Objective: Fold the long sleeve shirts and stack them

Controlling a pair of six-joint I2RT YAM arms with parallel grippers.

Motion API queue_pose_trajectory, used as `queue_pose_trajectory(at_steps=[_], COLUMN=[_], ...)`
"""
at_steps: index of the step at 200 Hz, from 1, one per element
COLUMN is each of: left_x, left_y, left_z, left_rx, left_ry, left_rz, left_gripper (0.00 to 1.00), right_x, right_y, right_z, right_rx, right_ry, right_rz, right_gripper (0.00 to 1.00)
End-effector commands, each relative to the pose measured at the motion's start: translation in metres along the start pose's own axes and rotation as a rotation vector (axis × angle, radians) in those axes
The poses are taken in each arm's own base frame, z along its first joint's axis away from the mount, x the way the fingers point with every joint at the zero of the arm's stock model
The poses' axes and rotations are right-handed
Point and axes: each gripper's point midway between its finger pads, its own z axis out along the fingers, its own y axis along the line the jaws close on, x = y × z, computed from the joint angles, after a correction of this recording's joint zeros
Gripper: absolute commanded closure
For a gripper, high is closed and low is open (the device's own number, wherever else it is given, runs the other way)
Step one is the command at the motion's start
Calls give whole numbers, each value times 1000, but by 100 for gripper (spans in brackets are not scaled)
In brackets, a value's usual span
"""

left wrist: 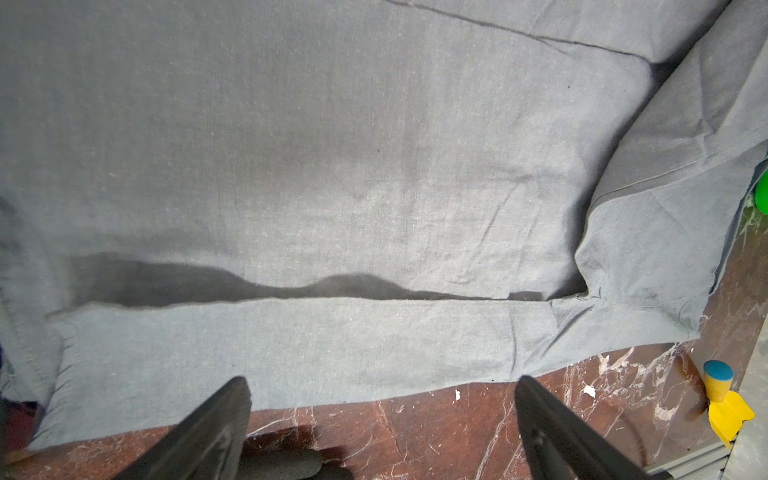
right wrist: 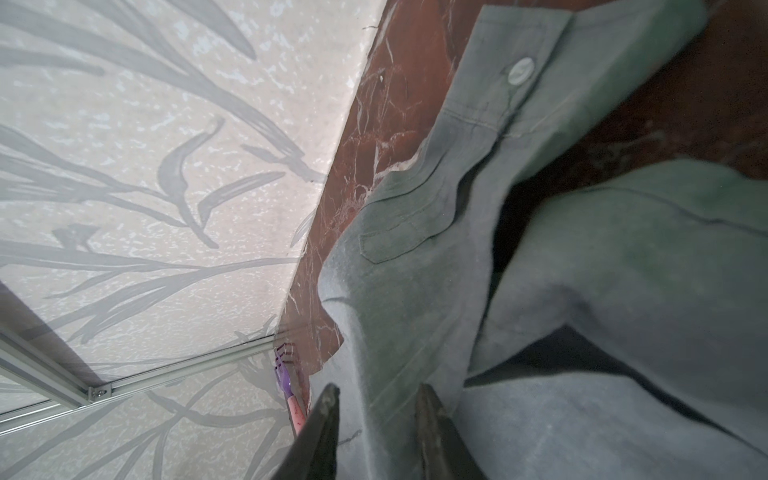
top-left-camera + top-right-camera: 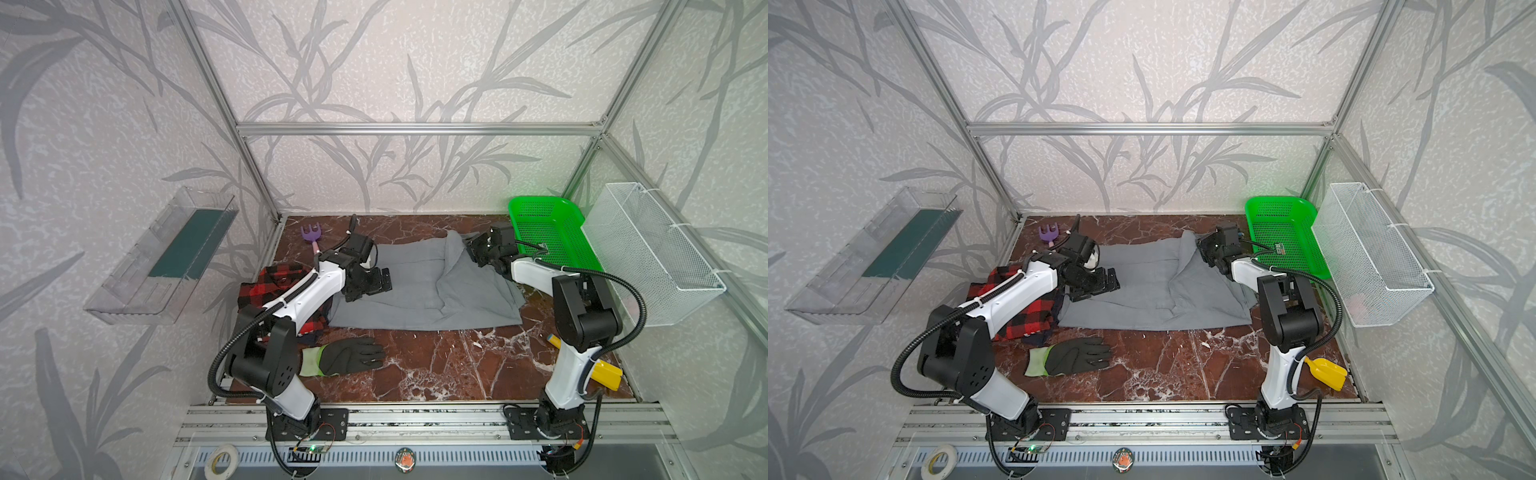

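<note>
One grey shirt (image 3: 415,286), left gripper (image 1: 382,382) spread, right gripper (image 2: 378,388) part open at it

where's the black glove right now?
In both top views the black glove lies flat on the marble tabletop at front left, just in front of the plaid shirt and the near-left corner of the grey shirt.

A grey shirt (image 3: 415,291) and plaid shirt (image 3: 259,291) are spread on the table (image 3: 436,365). A glove (image 3: 353,355), rake (image 3: 309,235), basket (image 3: 536,201) and scoop (image 3: 604,374) are laid nearby.
</note>
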Motion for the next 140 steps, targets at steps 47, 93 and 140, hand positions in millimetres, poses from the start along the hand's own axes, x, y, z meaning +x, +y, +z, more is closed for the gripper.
queue_pose_trajectory(at_steps=[47, 93, 140], left_x=[1, 0, 0], left_y=[0, -1, -1], left_z=[-10, -12, -11], left_rx=[7, 14, 13], left_ry=[-15, -18, -16], left_rz=[9, 11, 10], left_gripper=[1, 1, 1], right_x=[-1, 4, 4], right_y=[-4, -13, 3], right_z=[-8, -17, 9], right_rx=[5, 26, -24], right_ry=[-25, -39, 11], right_rz=[16, 16, 0], right_gripper=[68, 65, 64])
